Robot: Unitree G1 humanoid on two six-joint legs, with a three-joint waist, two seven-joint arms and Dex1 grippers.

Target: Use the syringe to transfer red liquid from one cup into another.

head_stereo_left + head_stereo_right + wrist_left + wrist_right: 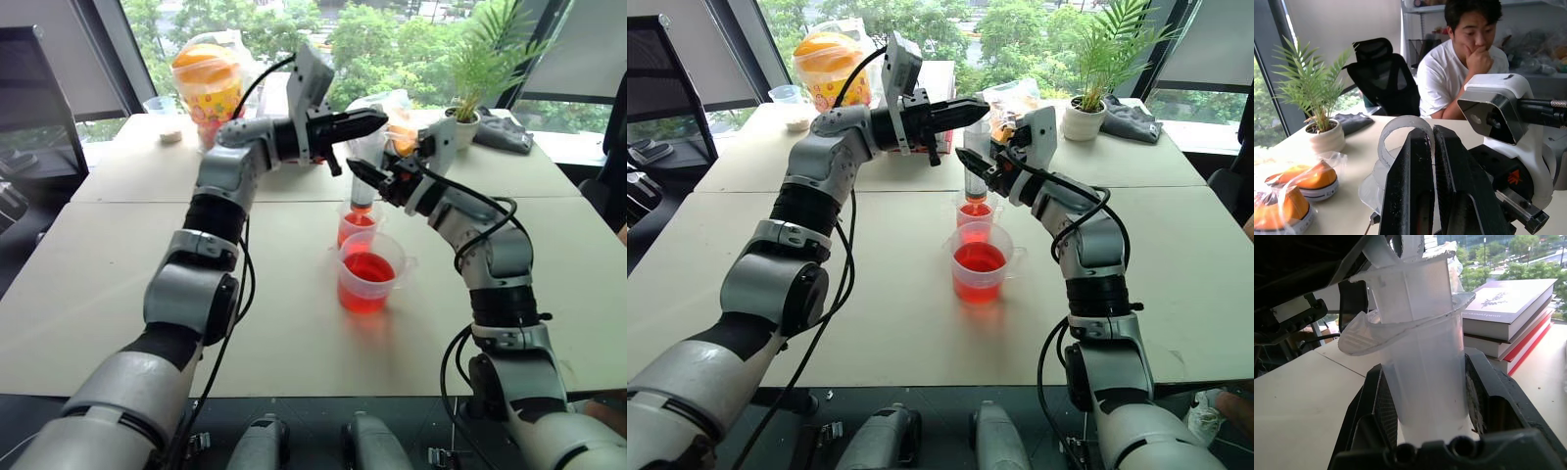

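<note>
Clear plastic, the syringe (975, 174) stands upright, long axis vertical, its reddish tip pointing down into the smaller cup (975, 217) on my bench (921, 343). My right gripper (972, 164) clamps the barrel from the side, forearm raised and bent inward. My left gripper (972, 106), fingers pinched together at the white plunger top, reaches in level from the left, elbow high. The larger spouted cup (980, 274) with red liquid (979, 258) sits just in front of the smaller one. I can read no label or writing on either.
</note>
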